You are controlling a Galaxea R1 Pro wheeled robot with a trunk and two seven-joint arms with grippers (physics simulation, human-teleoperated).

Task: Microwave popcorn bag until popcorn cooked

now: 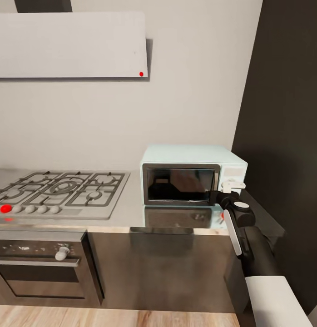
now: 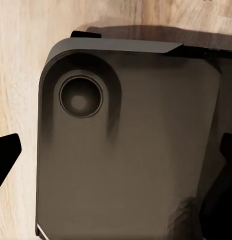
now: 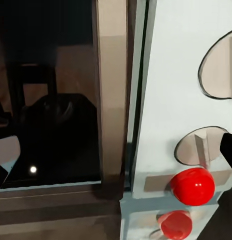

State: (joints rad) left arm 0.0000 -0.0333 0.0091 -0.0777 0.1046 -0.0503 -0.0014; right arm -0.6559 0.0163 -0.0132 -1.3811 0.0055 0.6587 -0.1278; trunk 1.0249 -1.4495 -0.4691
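Microwave [image 1: 190, 177]: we see it shut on the surface [image 1: 126, 211], right of the hob [image 1: 58, 190], against the dark wall panel.
Popcorn bag: we cannot spot it; behind the dark door glass only dim shapes show.
Left hand [image 2: 116, 160]: we hold it low over the robot's dark base and wood floor, fingers spread, holding nothing.
Right hand [image 1: 224, 193]: we have it at the microwave's right front edge, beside the knobs and red light [image 3: 192, 186]; it is the nearer arm, forearm rising from the lower right, and its fingers look spread around the control panel.
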